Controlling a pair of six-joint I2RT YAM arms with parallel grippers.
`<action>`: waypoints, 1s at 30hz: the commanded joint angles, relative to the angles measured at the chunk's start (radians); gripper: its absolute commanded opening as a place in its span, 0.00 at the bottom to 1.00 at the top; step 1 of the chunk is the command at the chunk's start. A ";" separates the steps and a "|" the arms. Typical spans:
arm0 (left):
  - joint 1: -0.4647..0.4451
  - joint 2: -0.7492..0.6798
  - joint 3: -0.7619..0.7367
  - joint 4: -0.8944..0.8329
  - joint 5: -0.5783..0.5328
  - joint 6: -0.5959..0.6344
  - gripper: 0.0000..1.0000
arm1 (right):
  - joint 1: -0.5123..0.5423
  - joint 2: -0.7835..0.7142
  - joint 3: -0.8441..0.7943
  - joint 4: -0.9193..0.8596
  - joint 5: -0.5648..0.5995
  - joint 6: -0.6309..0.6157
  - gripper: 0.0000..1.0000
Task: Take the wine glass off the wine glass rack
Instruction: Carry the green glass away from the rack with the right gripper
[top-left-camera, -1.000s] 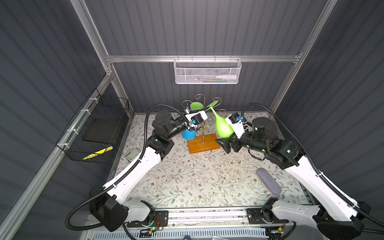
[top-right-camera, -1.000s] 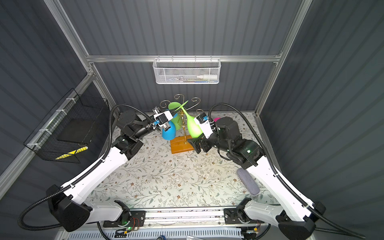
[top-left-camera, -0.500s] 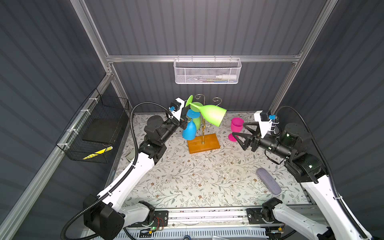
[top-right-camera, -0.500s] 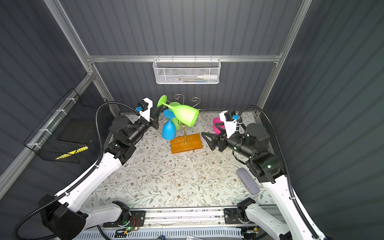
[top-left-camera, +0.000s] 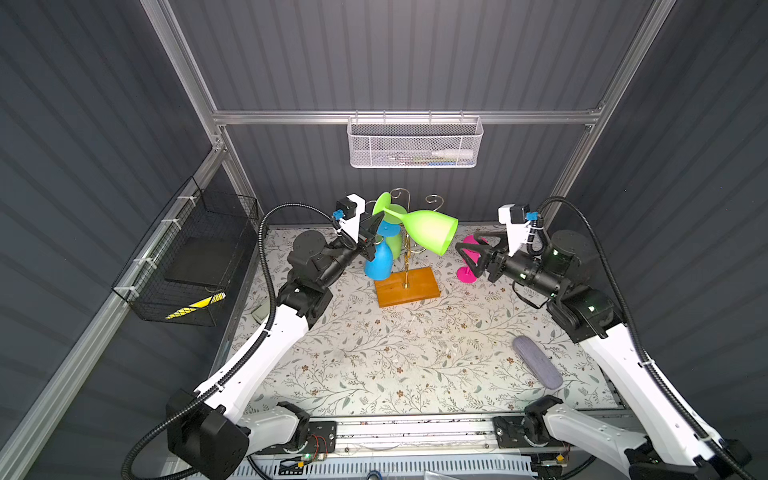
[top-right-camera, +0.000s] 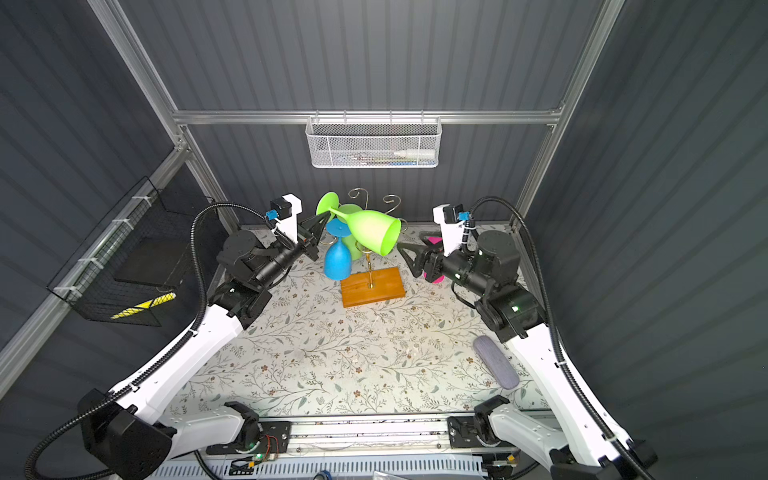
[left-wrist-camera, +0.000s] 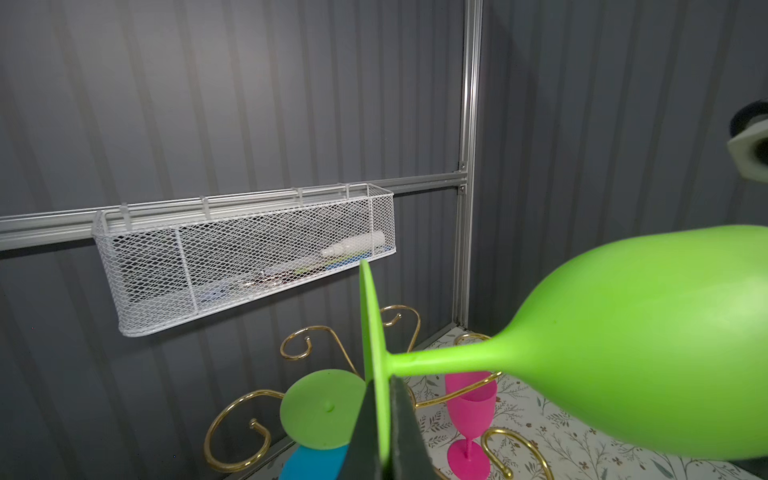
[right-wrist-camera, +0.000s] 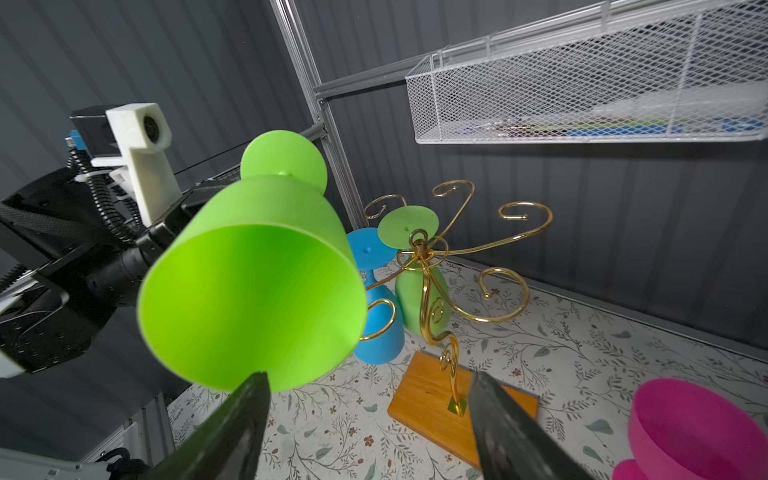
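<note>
Floral tabletop (top-left-camera: 374, 365), grey-walled cell. Rack (top-left-camera: 409, 286) far centre, blue glass (top-left-camera: 379, 262) hanging on it. Green glass (top-left-camera: 428, 230) in air by rack top, apparently clear of hooks. Long axis level: foot left, mouth right. Left end effector (left-wrist-camera: 383, 399) clamped on foot rim. Right end effector (right-wrist-camera: 369, 378) jaws spread, empty, just right of mouth, facing it; nearer arm for bowl.

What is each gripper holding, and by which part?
The left gripper clamps the lime-green plastic wine glass by its round foot's rim; the right gripper is open, holding nothing.
</note>
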 joint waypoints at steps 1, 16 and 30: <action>0.002 -0.019 0.026 0.020 0.050 -0.048 0.00 | -0.004 0.030 0.054 0.062 -0.007 0.020 0.77; 0.002 0.008 0.027 0.034 0.076 -0.083 0.00 | -0.004 0.122 0.129 0.063 -0.049 0.063 0.11; 0.011 -0.082 -0.016 -0.014 -0.245 -0.028 0.78 | -0.163 0.015 0.311 -0.297 0.274 -0.014 0.00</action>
